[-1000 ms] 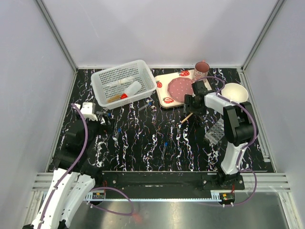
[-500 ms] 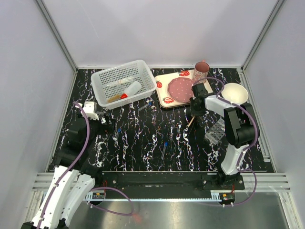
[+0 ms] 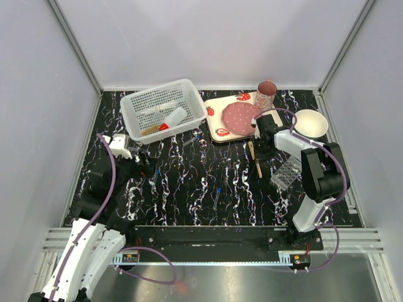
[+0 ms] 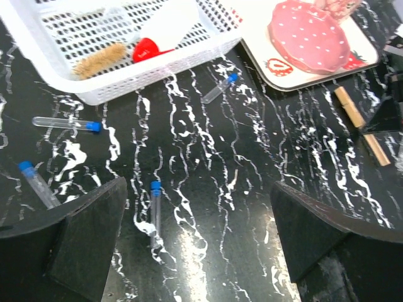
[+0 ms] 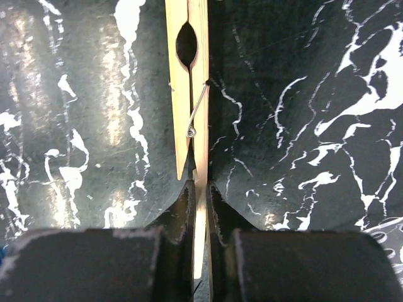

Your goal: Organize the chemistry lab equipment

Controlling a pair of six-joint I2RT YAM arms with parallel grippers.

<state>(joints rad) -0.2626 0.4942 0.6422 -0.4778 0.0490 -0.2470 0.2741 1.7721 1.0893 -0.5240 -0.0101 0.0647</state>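
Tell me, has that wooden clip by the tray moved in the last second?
Yes. The wooden clip has swung from slanted to nearly straight, its near end now closer to the tube rack.

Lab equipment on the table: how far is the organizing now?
Done: the squeeze bottle and a brush lie in the white basket. In hand: the right fingers are shut on the wooden clamp. Remaining: several blue-capped tubes lie loose on the table, and the tube rack is not yet put away.
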